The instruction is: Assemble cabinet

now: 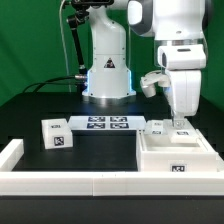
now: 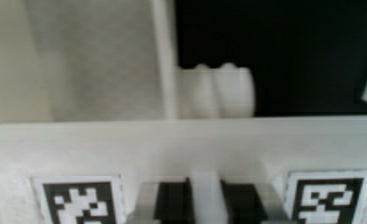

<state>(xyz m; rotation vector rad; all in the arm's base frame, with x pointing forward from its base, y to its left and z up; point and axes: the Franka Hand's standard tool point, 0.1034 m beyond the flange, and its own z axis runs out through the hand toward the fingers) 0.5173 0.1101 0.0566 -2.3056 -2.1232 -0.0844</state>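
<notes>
My claw (image 1: 180, 124) hangs at the cabinet's (image 1: 165, 158) far wall, probably holding a grip there; it is nearly together, closed on something.

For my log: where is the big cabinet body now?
The cabinet body sits at the exterior view's lower right, beside the marker board, directly below the pincer.

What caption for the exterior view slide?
Gripper above the cabinet body, with a small tagged block and the marker board toward the exterior view's left.
</notes>
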